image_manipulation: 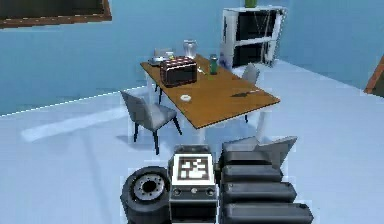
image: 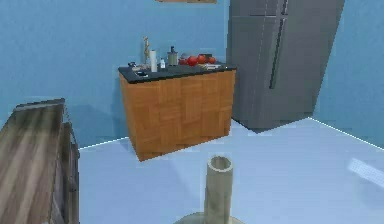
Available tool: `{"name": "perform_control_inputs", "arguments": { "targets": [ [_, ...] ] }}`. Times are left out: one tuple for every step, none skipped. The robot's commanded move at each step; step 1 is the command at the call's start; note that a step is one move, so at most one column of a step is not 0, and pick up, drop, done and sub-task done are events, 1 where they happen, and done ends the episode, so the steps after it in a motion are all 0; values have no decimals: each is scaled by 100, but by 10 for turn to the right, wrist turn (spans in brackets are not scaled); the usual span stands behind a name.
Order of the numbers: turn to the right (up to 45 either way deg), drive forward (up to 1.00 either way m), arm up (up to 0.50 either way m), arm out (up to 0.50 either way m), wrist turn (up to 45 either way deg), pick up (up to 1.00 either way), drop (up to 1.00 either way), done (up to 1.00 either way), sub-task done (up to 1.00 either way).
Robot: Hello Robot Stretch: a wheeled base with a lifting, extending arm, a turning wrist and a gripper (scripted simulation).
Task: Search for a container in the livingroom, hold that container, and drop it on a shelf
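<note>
- Post [image: 220,185]: a pale tube of the robot's own, cut off by the forward view's bottom edge.
- Gripper [image_manipulation: 147,192]: a dark rounded body left of 1 white marked square [image_manipulation: 192,167], tucked beside the folded arm [image_manipulation: 258,192]. Its fingers cannot be made out, so neither the claw's state nor whether it holds anything can be told.
- Wooden top [image: 35,150]: cut off at the forward view's left, so what kind of furniture it is stays unclear.
- Dining table [image_manipulation: 215,98]: ringed by 3 grey chairs [image_manipulation: 150,112]. It carries a brown boxy appliance [image_manipulation: 180,70], a green vessel [image_manipulation: 213,65] and a clear vessel [image_manipulation: 188,47]. Either vessel might serve as the container, but both are too small to name.
- Counter [image: 180,105]: stands just beside a grey fridge [image: 280,60], with bottles and red items on top that are hard to make out. These fittings suggest a kitchen, so the search probably has the living room yet to reach.
- White shelf unit [image_manipulation: 255,35]: in the far corner beyond the table, a likely drop place. Finding, grasping and dropping all appear to be left.
</note>
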Motion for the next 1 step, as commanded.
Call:
{"name": "perform_control_inputs", "arguments": {
  "targets": [
    [0,55,0,0,0,0,0,0,0]
  ]
}}
